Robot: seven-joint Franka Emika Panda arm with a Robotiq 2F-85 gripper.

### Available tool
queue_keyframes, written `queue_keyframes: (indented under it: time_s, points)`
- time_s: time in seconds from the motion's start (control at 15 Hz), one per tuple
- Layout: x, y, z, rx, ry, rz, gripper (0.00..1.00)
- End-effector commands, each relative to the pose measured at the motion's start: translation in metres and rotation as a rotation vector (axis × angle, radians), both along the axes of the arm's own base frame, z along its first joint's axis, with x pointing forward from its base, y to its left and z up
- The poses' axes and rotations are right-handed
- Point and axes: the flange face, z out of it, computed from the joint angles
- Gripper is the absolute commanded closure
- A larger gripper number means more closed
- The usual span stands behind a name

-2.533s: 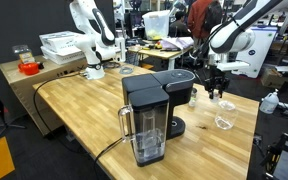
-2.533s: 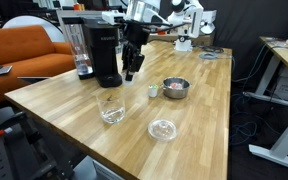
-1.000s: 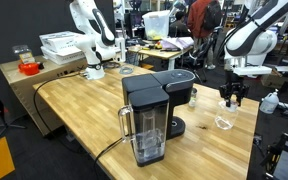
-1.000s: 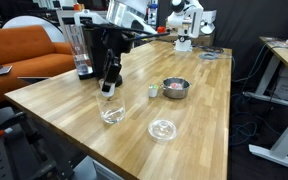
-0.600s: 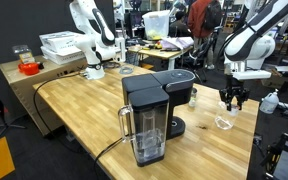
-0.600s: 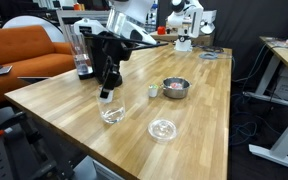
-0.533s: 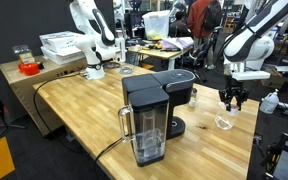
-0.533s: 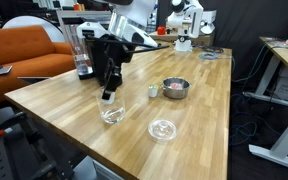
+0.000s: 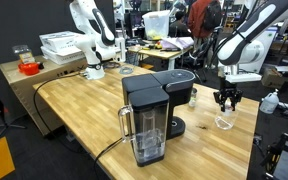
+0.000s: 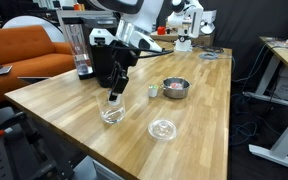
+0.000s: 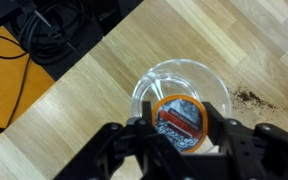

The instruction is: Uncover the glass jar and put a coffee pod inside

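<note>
The small clear glass jar [image 10: 112, 114] stands open on the wooden table, in front of the black coffee maker. It also shows in an exterior view [image 9: 224, 122] and in the wrist view [image 11: 216, 88]. My gripper [image 10: 115, 97] hangs just above its mouth, shut on a coffee pod [image 11: 179, 117] with an orange rim and a dark printed top. In the wrist view the gripper [image 11: 179, 130] holds the pod over the jar's opening. The jar's round glass lid [image 10: 162, 129] lies flat on the table, apart from the jar.
The black coffee maker [image 9: 154, 110] with its tall clear water tank stands close behind the jar. A metal bowl [image 10: 175, 88] sits further along the table, with a small pod [image 10: 152, 90] beside it. Dark crumbs [image 11: 249, 96] lie on the wood near the jar.
The gripper has moved a short way to over the jar and come down toward its mouth, still shut on the pod.
</note>
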Motion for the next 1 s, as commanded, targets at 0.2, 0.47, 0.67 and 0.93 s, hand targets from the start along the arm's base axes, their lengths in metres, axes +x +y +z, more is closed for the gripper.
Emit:
queue_keyframes:
  time_s: [0.2,0.47,0.67,0.93]
  points:
    - [0.0057,-0.0021,-0.0030,-0.003,0.013,-0.009,0.23]
    - [0.0079,-0.0021,-0.0019,-0.012,0.010,-0.007,0.03]
    - [0.0094,-0.0023,0.0007,-0.010,0.004,-0.006,0.06]
    - [0.0112,-0.0039,0.0048,-0.008,-0.010,-0.004,0.06]
